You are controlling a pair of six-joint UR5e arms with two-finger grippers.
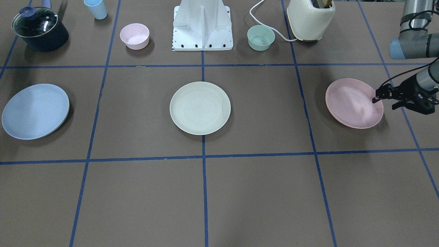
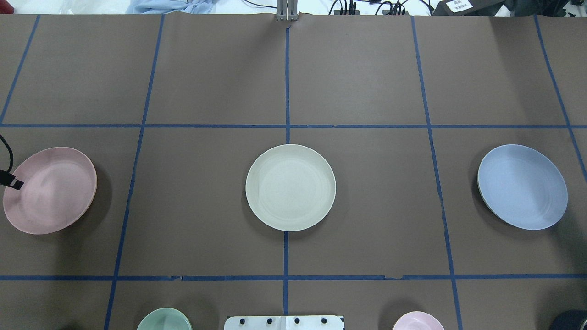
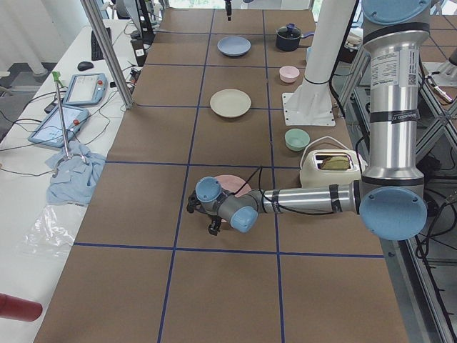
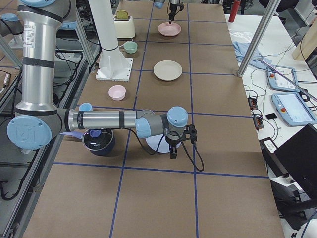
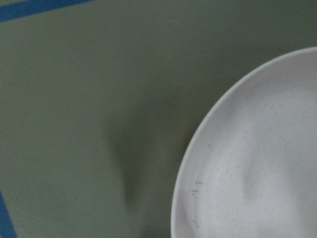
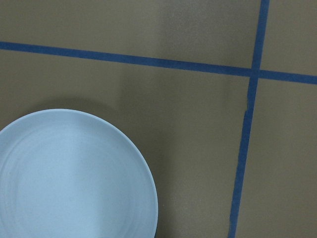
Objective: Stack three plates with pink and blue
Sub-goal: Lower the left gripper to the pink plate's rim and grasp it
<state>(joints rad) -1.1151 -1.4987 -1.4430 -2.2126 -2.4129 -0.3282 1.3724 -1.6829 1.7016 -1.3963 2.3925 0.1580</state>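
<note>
The cream-white plate (image 1: 200,108) lies at the table's middle, also in the overhead view (image 2: 290,187). The pale pink plate (image 1: 353,103) lies on my left side (image 2: 50,190). My left gripper (image 1: 384,101) is low at its outer rim, jaws apart and empty; the left wrist view shows only the plate's edge (image 5: 257,163). The pale blue plate (image 1: 35,111) lies on my right side (image 2: 523,187). My right gripper (image 4: 173,151) hovers at its edge, seen only in the exterior right view, open and empty. The right wrist view shows the blue plate (image 6: 69,178).
Along the robot's side stand a dark pot with a glass lid (image 1: 39,29), a blue cup (image 1: 96,8), a small pink bowl (image 1: 134,36), the robot base (image 1: 202,27), a mint-green bowl (image 1: 260,37) and a cream toaster (image 1: 310,19). Blue tape lines grid the brown table.
</note>
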